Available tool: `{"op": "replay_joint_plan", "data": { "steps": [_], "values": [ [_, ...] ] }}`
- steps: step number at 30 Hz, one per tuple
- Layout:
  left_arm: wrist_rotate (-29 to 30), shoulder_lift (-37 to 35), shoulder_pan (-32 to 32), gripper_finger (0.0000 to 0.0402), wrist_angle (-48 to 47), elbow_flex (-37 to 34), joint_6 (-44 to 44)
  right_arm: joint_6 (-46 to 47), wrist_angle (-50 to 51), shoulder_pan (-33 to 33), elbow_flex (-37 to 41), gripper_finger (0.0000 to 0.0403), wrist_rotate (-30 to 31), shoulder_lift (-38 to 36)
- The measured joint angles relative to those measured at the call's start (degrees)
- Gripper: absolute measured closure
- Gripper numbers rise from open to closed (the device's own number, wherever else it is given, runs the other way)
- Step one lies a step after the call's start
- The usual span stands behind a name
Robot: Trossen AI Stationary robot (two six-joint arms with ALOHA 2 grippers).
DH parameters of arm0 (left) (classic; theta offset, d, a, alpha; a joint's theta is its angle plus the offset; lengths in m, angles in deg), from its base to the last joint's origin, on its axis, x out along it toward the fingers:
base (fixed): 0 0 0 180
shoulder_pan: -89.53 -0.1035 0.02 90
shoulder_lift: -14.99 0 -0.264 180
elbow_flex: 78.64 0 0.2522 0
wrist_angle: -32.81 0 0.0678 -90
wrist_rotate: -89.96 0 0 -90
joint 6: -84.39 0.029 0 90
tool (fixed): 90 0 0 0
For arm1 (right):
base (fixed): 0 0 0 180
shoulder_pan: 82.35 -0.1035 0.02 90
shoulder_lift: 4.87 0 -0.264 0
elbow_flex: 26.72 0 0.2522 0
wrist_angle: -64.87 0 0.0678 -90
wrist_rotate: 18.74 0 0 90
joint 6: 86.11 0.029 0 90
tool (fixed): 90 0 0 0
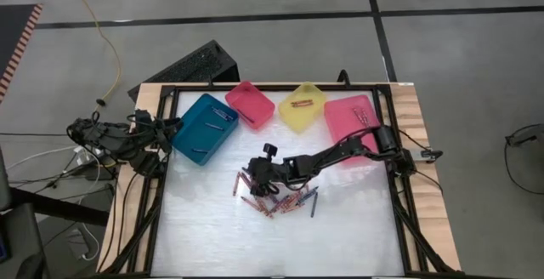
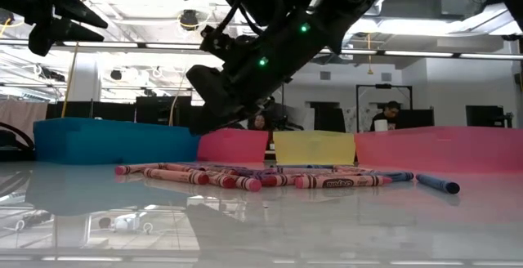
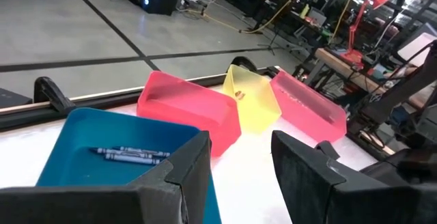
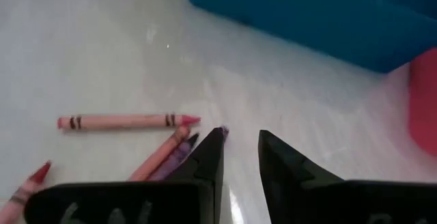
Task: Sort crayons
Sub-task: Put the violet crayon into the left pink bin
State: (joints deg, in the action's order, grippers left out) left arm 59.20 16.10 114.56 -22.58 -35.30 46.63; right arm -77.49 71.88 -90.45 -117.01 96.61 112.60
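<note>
Red and pink crayons (image 1: 276,201), with a few dark blue-grey ones among them, lie in a loose heap on the white table (image 1: 280,245) near its middle, in front of the row of bins. From table height the heap reads as a low line of sticks, a blue one lying apart at its right end; most labels are too small to read.

Just over the heap's left edge hangs the right gripper (image 4: 240,157), its arm reaching in from the table's right side. Its fingers (image 4: 208,157) stand a narrow gap apart with bare table showing between the tips; nothing is held. A purple crayon and a pink one run under the fingers, their far ends hidden. One red crayon lies alone beyond them.

Behind the heap stand the teal bin (image 1: 204,128), a small pink bin (image 1: 250,105), a yellow bin (image 1: 303,107) and a larger pink bin (image 1: 353,122), partly covered by the right arm. Blue crayons lie in the teal bin, reddish ones in the yellow; what the pink bins hold is hard to make out.

The left gripper (image 3: 239,169) waits raised at the table's left edge, over the teal bin's corner, its fingers partly open and empty.

Beyond the table, a person sits, mostly hidden.
</note>
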Motion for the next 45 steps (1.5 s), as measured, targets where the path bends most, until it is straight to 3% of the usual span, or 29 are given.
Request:
{"op": "replay_joint_plan", "data": {
  "steps": [10,16,45],
  "values": [
    [0.0,0.0,0.0,0.0256,-0.1,0.0,0.0,-1.6,-2.5,0.4,0.0,0.0313,-0.4,0.1],
    [0.0,0.0,0.0,0.0256,-0.1,0.0,0.0,-1.5,-5.8,0.3,-0.4,0.0313,-0.4,4.0],
    [-2.0,0.0,0.0,0.0256,-1.8,0.0,-0.4,1.7,-3.8,0.6,-0.4,0.0313,0.3,6.4]
  ]
}}
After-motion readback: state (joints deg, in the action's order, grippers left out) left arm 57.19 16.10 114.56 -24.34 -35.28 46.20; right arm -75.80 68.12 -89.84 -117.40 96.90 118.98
